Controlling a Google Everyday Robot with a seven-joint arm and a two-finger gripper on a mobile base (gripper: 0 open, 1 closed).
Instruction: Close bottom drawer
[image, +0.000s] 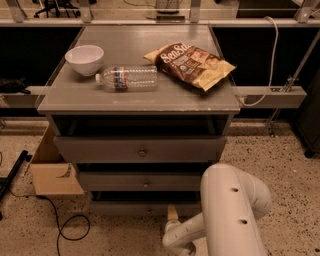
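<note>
The bottom drawer (130, 207) is the lowest of three grey fronts on the cabinet. A dark gap shows above its low panel, so it stands pulled out a little. Its small knob (148, 210) sits at the centre. My white arm (232, 210) rises at the lower right. Its wrist bends left along the floor to the gripper (173, 220), which is right in front of the bottom drawer's panel, just right of the knob. I cannot tell whether it touches the panel.
The middle drawer (145, 182) and top drawer (142, 150) also stick out. On the cabinet top lie a white bowl (84, 59), a plastic water bottle (127, 78) and a chip bag (192, 64). A cardboard box (52, 172) and a black cable (70, 227) are on the floor to the left.
</note>
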